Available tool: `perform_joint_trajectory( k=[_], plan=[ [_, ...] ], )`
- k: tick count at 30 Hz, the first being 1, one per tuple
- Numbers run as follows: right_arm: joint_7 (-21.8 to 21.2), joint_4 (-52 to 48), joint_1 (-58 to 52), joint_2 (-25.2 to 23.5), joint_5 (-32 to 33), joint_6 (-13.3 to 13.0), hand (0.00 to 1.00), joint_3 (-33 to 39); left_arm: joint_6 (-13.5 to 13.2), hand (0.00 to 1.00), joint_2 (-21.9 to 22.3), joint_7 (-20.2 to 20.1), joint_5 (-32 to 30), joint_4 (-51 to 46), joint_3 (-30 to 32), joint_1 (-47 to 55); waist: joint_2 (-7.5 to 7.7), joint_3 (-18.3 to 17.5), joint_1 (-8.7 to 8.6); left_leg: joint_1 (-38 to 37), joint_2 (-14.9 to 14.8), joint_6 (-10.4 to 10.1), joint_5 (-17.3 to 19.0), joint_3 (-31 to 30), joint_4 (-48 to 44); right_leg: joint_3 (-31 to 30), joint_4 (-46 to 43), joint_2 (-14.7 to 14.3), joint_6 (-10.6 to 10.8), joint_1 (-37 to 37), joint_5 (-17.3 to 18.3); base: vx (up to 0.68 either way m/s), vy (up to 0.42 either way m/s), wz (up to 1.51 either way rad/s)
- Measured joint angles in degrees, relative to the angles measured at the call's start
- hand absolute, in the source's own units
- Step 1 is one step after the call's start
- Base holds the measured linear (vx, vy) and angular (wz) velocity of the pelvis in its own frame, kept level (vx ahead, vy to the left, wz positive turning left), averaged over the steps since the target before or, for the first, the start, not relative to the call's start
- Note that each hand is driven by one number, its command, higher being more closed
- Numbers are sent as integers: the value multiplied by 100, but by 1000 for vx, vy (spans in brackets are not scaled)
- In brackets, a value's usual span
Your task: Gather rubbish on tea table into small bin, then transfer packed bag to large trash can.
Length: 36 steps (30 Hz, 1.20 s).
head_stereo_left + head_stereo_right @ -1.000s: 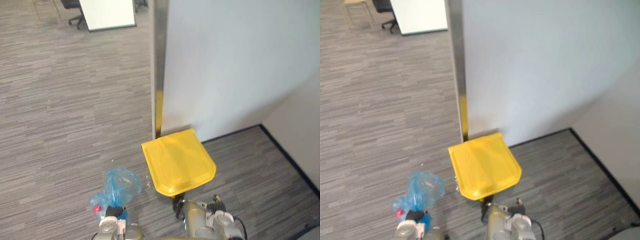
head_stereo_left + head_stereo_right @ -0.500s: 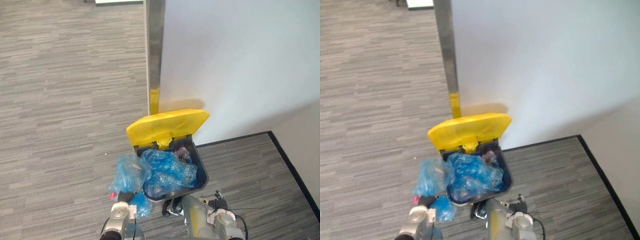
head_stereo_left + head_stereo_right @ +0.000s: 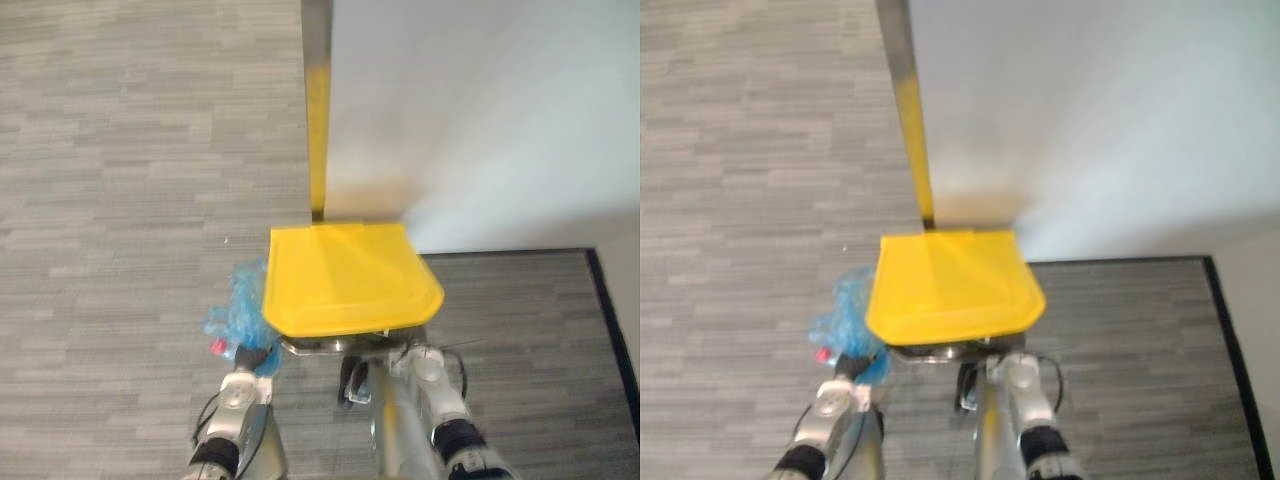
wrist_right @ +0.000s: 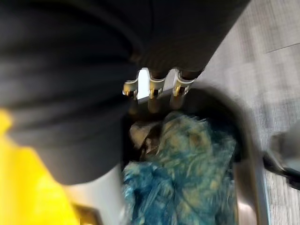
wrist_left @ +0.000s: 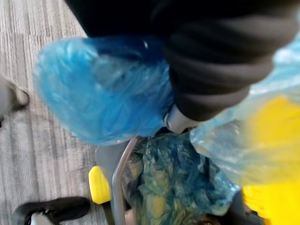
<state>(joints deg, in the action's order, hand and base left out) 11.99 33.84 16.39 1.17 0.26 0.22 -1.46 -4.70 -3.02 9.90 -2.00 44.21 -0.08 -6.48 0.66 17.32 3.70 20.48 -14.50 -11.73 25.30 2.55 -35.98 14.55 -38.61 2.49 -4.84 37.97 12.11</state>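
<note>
"What's hard to see?"
"The right hand [image 4: 151, 87] sits under the yellow lid [image 3: 350, 280]; I cannot tell its grip."
"The blue bag [image 3: 238, 305]?"
"At the lid's 9 o'clock, against the left hand [image 5: 211, 75], grip unclear."

A yellow lid [image 3: 955, 282] is partly raised over the large trash can at the centre, below a metal post [image 3: 902, 110] at 12 o'clock. At the lid's 8 o'clock edge, the left hand [image 3: 853, 368] grips a blue bag [image 3: 845, 318] from beneath. The right hand [image 3: 1015, 372] meets the lid's 6 o'clock edge.
</note>
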Motion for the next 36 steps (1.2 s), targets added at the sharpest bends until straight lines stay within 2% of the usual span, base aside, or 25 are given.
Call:
perform_joint_trajectory(
  k=[1,3,7,10,13,16,20,29,31,34,36],
  plan=[
    [37,-113,168,17,73,1,0,2,2,100,-7,3,9,29,-81,28,19,30,2,-64,10,-144,-131,6,177,19,22,9,-125,-9,-92,-7,-99,12],
    [49,-164,540,116,243,-8,0,-75,-7,100,-18,4,20,2,-146,34,12,35,-5,-153,14,-207,-309,-11,468,69,220,-13,-200,-107,-190,-10,-92,10],
    [178,-182,1306,361,485,-69,0,-111,-108,100,-37,12,226,-66,-237,-98,-2,54,10,-104,11,-121,-512,-133,708,229,677,-63,-224,-186,-422,-29,-33,11],
    [281,-264,1542,574,568,-113,0,-102,-138,100,-73,21,231,-169,-367,-180,-2,115,20,58,17,-219,-623,-205,719,308,730,-17,-183,-188,-486,-75,-3,21],
    [359,-381,1679,609,725,-133,0,-93,-152,100,-87,52,231,-267,-390,-238,-4,120,27,186,61,-218,-741,-375,804,406,875,22,-167,-188,-566,-50,-1,27],
    [377,-378,1888,606,791,-134,0,-97,-172,100,-103,125,231,-306,-435,-295,-3,122,100,240,61,-247,-795,-416,858,473,967,30,-176,-188,-612,-28,-16,10],
    [384,-368,2107,612,890,-134,0,-86,-183,100,-176,130,239,-413,-512,-344,13,134,103,256,63,-243,-818,-421,874,487,978,33,-172,-189,-641,0,0,0],
    [398,-122,2650,831,989,-141,0,72,-242,100,-509,227,596,-1484,-1026,-462,24,272,118,233,90,-277,-887,-518,924,499,894,61,-192,-243,-666,5,-3,5],
    [402,-114,2686,915,989,-142,0,70,-262,100,-520,227,733,-1816,-1113,-470,21,416,106,110,90,-275,-887,-554,931,501,897,54,-170,-380,-653,-4,5,8],
    [403,71,2808,1043,985,-180,0,63,-454,100,-559,223,959,-2309,-1243,-457,45,480,104,113,105,-264,-890,-589,959,503,932,52,-93,-395,-611,-27,-8,5],
    [402,111,2818,1062,982,-181,0,63,-478,100,-585,224,1062,-2574,-1286,-452,46,480,101,106,109,-258,-905,-614,989,507,942,45,-91,-397,-612,-8,-10,2]
  ],
)
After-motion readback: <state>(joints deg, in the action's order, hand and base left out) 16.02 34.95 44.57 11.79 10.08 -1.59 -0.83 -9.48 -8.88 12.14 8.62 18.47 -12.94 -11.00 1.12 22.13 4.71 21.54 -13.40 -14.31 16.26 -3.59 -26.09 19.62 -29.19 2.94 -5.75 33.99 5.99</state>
